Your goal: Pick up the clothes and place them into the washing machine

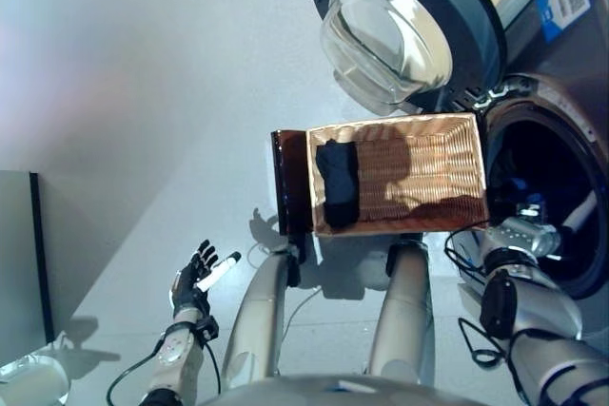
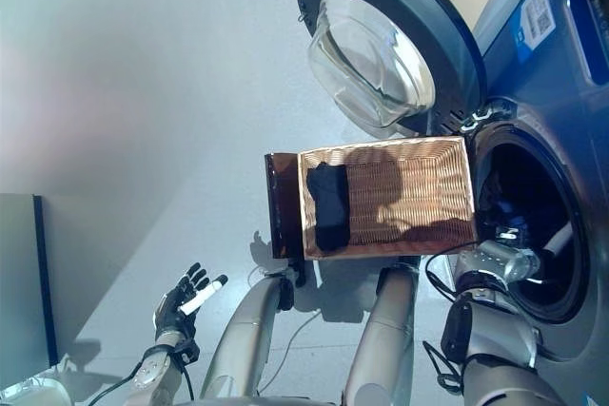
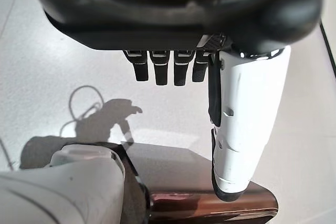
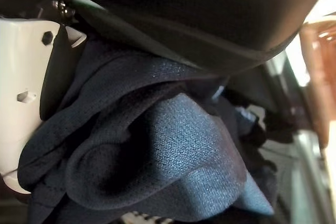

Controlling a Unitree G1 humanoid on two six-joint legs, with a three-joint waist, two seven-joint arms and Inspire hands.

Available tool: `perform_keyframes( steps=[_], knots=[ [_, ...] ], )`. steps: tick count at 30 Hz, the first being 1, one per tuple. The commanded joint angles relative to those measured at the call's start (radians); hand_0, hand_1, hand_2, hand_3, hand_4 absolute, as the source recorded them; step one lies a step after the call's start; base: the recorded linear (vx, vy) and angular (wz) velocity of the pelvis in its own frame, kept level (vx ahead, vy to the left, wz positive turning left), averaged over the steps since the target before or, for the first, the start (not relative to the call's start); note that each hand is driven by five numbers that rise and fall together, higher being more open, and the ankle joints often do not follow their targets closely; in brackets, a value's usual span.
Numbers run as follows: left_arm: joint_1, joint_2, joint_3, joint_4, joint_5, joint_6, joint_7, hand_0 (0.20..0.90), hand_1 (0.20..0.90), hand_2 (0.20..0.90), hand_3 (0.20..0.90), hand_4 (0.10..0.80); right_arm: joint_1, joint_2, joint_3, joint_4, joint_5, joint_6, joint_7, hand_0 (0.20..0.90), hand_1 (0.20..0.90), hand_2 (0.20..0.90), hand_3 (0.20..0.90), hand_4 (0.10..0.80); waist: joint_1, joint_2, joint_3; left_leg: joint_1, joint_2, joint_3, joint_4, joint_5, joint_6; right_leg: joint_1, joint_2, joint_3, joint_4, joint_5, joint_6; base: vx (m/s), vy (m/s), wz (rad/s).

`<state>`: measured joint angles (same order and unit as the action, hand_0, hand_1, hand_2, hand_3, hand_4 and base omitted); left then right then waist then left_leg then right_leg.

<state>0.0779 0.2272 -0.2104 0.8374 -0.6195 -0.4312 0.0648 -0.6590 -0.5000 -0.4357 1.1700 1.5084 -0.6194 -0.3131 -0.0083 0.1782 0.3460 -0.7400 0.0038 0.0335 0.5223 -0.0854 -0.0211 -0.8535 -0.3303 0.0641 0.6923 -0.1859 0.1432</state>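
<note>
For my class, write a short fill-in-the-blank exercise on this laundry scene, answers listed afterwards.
1. The right hand grips a dark blue ____.
2. The right hand reaches into the washing machine's ____.
3. One dark garment lies in the wicker ____.
4. The left hand, over the floor, holds ____.

Answers: garment; drum; basket; nothing

The right hand [image 1: 529, 218] reaches into the washing machine [image 1: 561, 92] drum, its fingers buried in dark cloth [image 4: 157, 145].

Head stereo eyes face down, sharing basket [image 1: 400, 173]; wrist cameras sit close along each robot hand.
</note>
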Motion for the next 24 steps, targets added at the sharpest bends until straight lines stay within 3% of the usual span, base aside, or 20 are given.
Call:
perform_keyframes(
  steps=[1,13,21,22,23,24],
  knots=[
    [0.064,0.089,0.036,0.002,0.003,-0.038,0.028,0.900,0.900,0.900,0.900,0.800,0.002,-0.149,0.014,-0.026,-0.048,-0.118,-0.005,0.200,0.200,0.200,0.200,0.300,0.001,0.005,-0.085,-0.022,0.027,0.002,0.072,-0.048,-0.052,-0.023,0.024,0.068,-0.056,0.176,-0.007,-0.015,0.011,-0.07],
    [0.075,0.104,0.052,0.000,0.019,-0.039,0.029,0.900,0.900,0.900,0.900,0.800,-0.026,-0.292,-0.013,-0.019,-0.104,-0.138,-0.060,0.200,0.200,0.200,0.200,0.300,-0.002,0.018,-0.110,-0.024,0.026,0.006,0.060,-0.044,-0.055,-0.036,0.026,0.081,-0.045,0.166,-0.007,-0.001,0.002,-0.01],
    [0.067,0.104,0.051,0.015,0.019,-0.041,0.029,0.900,0.900,0.900,0.900,0.800,-0.028,-0.294,0.000,-0.007,-0.100,-0.145,-0.051,0.200,0.200,0.200,0.200,0.300,-0.007,0.015,-0.110,-0.021,0.030,0.009,0.057,-0.043,-0.056,-0.040,0.027,0.080,-0.043,0.169,-0.006,0.000,0.000,0.00],
    [0.065,0.104,0.051,0.017,0.018,-0.041,0.029,0.900,0.900,0.900,0.900,0.800,-0.028,-0.294,0.000,-0.002,-0.100,-0.143,-0.051,0.505,0.505,0.505,0.505,0.518,-0.007,0.014,-0.111,-0.019,0.030,0.009,0.054,-0.043,-0.056,-0.039,0.027,0.079,-0.045,0.169,-0.005,0.000,0.000,0.00],
    [0.063,0.105,0.051,0.023,0.019,-0.039,0.031,0.900,0.900,0.900,0.900,0.800,-0.026,-0.293,0.002,0.005,-0.102,-0.141,-0.053,0.505,0.505,0.505,0.505,0.518,-0.007,0.013,-0.112,-0.019,0.031,0.009,0.054,-0.043,-0.056,-0.037,0.027,0.079,-0.046,0.170,-0.006,0.000,0.000,0.00],
    [0.063,0.105,0.051,0.023,0.019,-0.039,0.031,0.900,0.900,0.900,0.900,0.800,-0.025,-0.292,0.003,0.010,-0.100,-0.139,-0.053,0.900,0.900,0.900,0.900,0.800,-0.007,0.013,-0.112,-0.017,0.031,0.009,0.053,-0.043,-0.056,-0.035,0.028,0.078,-0.047,0.170,-0.005,0.000,0.000,0.00]
  ],
)
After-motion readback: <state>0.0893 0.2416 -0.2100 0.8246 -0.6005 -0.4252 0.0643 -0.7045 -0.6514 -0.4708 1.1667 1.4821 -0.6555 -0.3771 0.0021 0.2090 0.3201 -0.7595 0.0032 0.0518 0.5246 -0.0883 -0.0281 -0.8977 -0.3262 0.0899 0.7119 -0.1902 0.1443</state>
